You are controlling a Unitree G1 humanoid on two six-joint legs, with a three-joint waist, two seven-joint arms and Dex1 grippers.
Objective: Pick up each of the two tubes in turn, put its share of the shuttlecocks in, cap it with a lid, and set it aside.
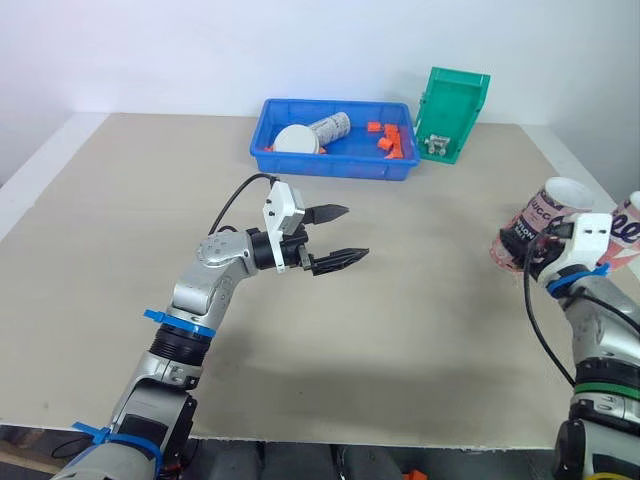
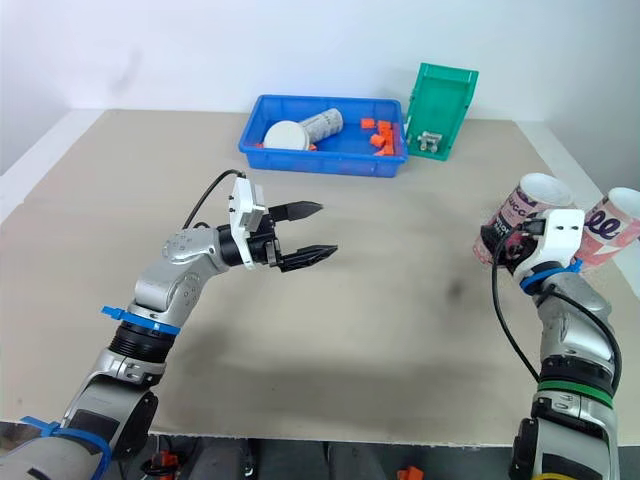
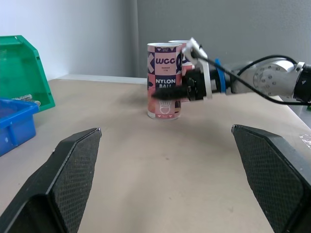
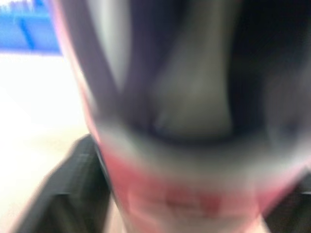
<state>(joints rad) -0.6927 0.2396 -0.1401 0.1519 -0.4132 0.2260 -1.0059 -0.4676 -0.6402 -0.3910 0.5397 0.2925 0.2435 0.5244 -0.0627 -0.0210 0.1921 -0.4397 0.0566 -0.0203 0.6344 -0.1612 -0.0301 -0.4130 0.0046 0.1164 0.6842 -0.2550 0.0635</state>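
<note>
The right gripper (image 1: pixel 525 248) is at the nearer of the two tubes (image 1: pixel 548 205) out on the right side of the tabletop (image 1: pixel 400 320). Whether it has clamped on, I cannot tell. The tube stands upright with its long axis vertical and its white-capped end up. The second tube (image 1: pixel 628 222) is just beside it, further right. The left gripper (image 1: pixel 345 237) hovers mid-table, jaws wide and holding nothing, pointed across at the tubes but well apart from them. The right arm is the one dealing with the tube. It's the nearer one by a long way, and it reaches to the tube from the side.

At the far edge sits the blue bin (image 1: pixel 320 165), with a white lid (image 1: pixel 297 139) and some orange pieces (image 1: pixel 385 142) inside. Those may be the shuttlecocks, but they are too small to tell. The bin lies closer to the left gripper, so loading likely falls to that arm. A green bin (image 1: pixel 455 100) stands just to the right of the blue one.
</note>
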